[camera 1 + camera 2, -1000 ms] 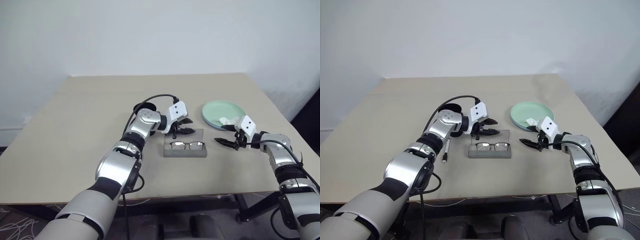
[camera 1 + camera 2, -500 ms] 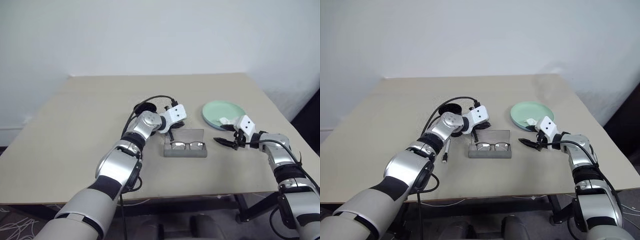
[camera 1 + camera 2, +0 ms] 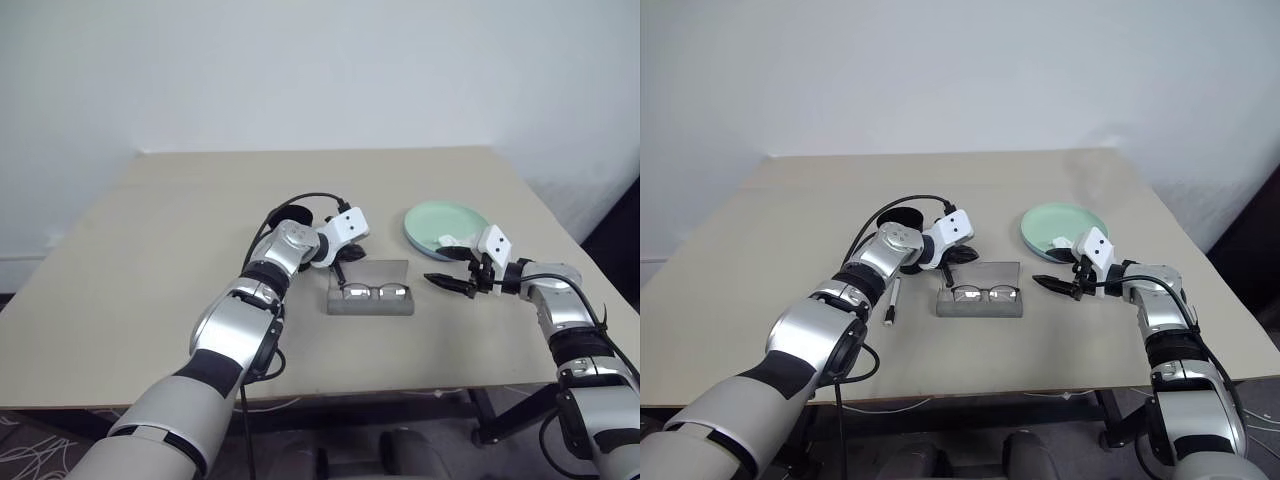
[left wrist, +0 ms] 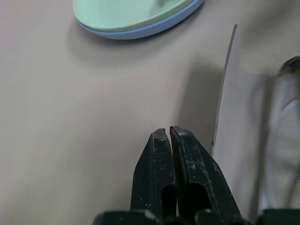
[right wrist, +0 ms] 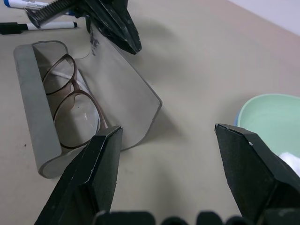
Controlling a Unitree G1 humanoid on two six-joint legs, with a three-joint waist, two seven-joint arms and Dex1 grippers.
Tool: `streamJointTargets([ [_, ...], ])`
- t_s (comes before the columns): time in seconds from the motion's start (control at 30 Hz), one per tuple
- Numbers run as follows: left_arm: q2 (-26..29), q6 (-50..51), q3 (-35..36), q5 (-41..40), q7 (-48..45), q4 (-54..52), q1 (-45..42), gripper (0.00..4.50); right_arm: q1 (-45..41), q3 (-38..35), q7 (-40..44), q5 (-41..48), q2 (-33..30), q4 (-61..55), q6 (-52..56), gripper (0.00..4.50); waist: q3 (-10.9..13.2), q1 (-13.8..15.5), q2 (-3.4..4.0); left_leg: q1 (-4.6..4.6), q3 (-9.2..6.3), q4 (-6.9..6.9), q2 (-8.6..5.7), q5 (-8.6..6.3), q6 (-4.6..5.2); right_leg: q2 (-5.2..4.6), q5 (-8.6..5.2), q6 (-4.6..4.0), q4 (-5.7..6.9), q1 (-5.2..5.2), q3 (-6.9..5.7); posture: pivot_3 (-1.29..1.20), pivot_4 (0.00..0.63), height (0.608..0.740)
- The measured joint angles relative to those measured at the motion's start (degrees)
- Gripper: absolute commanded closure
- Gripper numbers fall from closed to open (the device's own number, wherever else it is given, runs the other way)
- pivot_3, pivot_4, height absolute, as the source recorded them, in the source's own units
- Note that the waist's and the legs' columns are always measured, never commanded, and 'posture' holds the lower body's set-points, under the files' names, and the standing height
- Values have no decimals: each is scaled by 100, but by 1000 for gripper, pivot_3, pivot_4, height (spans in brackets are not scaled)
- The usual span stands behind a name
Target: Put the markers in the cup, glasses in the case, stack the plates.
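Left gripper, fingers pressed together and empty, sits at the raised lid of the grey case, where the glasses already lie; closing it looks like the step in hand, calling for a push on the lid's far side. Right gripper hangs spread wide beside the case; whether the left fingertips touch the lid is unclear.
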Motion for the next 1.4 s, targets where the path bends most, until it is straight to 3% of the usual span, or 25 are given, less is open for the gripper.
streamJointTargets([
  [0.47, 224, -258, -40, -183, -1662, -502, 376, 4458, 182, -15, 803, 336, -95, -466, 947, 1090, 0, -2, 1, 1, 3, 1, 4, 0, 0, 0, 0, -1, 3, -2, 1, 0, 0, 733],
  [0.9, 269, -592, -230, -171, -1283, -842, 613, 4458, 662, -17, 1054, 554, -199, -1611, 1436, 1090, -1, 5, 1, 2, 3, 10, 10, 0, -1, -1, 0, 0, 8, 2, 0, 0, 0, 733],
  [1.4, 385, -819, -297, -281, -1502, -1489, 1009, 4458, 1348, -55, 109, 618, -194, -3089, 1551, 1090, -1, 7, 0, -1, 12, 11, 48, -5, -10, -2, -7, -11, 1, 0, -2, 0, 0, 733],
])
